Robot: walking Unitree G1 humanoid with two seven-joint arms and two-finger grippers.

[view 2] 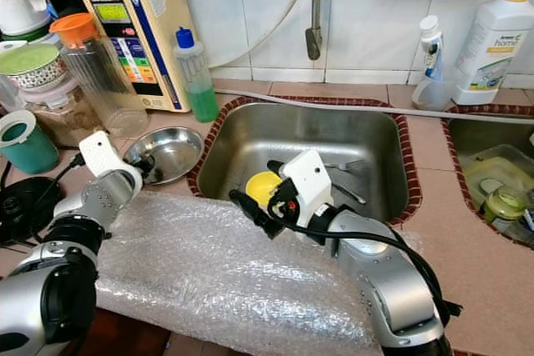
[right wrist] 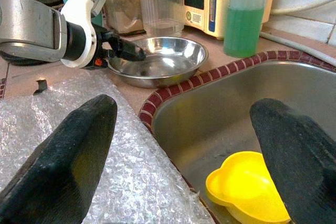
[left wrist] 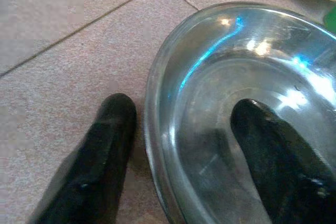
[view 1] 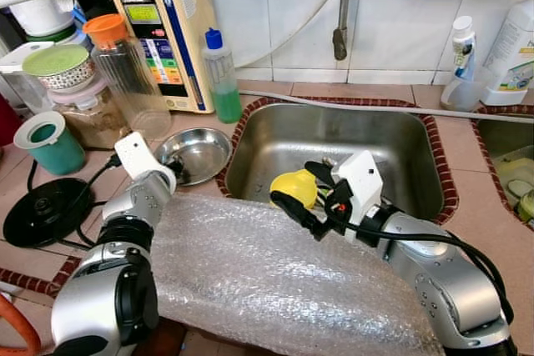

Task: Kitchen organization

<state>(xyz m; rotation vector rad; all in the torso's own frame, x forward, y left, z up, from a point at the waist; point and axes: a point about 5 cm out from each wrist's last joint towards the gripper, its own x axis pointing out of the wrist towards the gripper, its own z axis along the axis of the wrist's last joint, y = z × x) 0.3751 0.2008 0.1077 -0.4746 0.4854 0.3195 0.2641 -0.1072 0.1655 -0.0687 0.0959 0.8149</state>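
The left arm reaches forward along the left side of the bubble wrap point(view 1: 275, 281), and the left gripper point(left wrist: 181, 145) straddles the near rim of the one steel bowl point(view 1: 196, 154) on the counter point(view 1: 467, 206) by the sink's point(view 1: 400, 135) left edge, fingers apart, one inside and one outside. The right gripper point(right wrist: 184, 145) hangs spread wide over the sink's near left corner, holding nothing, above a single yellow dish point(right wrist: 247, 187). One green bottle point(view 1: 221, 77) stands behind the bowl. The dish is partly hidden by the gripper in the head views.

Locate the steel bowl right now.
Steel bowl sits on the counter left of the sink, its rim straddled by the open left hand.
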